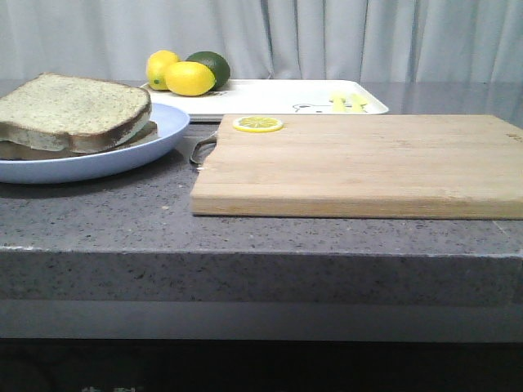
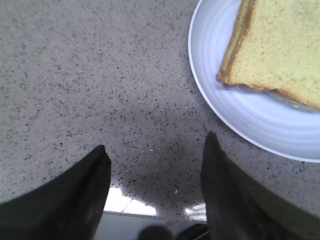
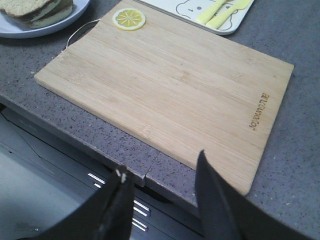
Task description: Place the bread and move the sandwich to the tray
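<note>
1. Left gripper [image 2: 155, 192]: jaws parted wide, nothing between them; it hangs over bare speckled countertop [image 2: 90, 75] just beside the pale blue plate [image 2: 240, 120].
2. Right gripper [image 3: 162, 200]: jaws parted, empty, positioned over the near edge of the countertop, by the near side of the wooden cutting board [image 3: 170, 85].
3. Bread [image 1: 69, 110]: top slice of a stack on the pale blue plate, at the table's left (what lies under it cannot be made out).
4. Tray [image 1: 270, 96]: white, behind the board, touching or nearly so; two lemons [image 1: 180, 75] and a lime [image 1: 211, 67] sit at its left end.
5. Lemon slice [image 1: 258, 124]: flat on the board's far left corner.
</note>
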Controlling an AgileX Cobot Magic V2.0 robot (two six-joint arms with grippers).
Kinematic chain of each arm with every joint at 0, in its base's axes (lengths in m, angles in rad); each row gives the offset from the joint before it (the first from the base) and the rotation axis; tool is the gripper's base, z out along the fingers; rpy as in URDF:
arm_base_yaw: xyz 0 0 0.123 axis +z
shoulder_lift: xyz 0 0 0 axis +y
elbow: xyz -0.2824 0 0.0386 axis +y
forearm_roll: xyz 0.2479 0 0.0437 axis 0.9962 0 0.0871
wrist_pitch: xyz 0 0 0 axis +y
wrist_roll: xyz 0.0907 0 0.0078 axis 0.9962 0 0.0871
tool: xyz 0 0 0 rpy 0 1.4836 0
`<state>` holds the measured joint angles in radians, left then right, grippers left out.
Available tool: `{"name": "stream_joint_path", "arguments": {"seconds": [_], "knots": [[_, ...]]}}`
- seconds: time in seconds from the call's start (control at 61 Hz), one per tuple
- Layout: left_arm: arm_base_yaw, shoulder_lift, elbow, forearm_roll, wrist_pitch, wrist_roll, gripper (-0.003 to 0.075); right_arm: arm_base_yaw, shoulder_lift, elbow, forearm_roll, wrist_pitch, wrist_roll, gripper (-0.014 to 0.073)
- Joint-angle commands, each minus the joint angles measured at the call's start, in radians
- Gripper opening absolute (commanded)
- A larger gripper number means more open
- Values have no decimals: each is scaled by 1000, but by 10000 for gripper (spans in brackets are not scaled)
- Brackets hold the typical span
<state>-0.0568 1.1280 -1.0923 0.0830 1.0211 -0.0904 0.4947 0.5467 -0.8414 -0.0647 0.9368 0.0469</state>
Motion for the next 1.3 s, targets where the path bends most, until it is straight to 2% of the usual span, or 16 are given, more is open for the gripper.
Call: {"name": "stream_joint_path", "arguments": {"seconds": [0.0, 0.131, 0.311, 0.426, 0.623, 1.164, 1.279], "knots": [[0, 86, -92, -8, -6, 19, 390, -6, 1, -22, -11, -61, 0, 321], [41, 210, -183, -91, 4, 114, 390, -6, 1, -22, -11, -61, 0, 321], [167, 351, -289, -387, 2, 289, 390, -6, 1, -22, -11, -61, 0, 321], [199, 420, -334, -480, -5, 320, 390, -6, 1, -22, -11, -61, 0, 321], [199, 507, -378, -531, -29, 339, 390, -6, 1, -22, -11, -61, 0, 321], [150, 622, -377, -529, -45, 358, 387, -6, 1, -22, -11, -61, 0, 321], [150, 639, -377, -529, -39, 358, 340, -6, 1, -22, -11, -61, 0, 321]]}}
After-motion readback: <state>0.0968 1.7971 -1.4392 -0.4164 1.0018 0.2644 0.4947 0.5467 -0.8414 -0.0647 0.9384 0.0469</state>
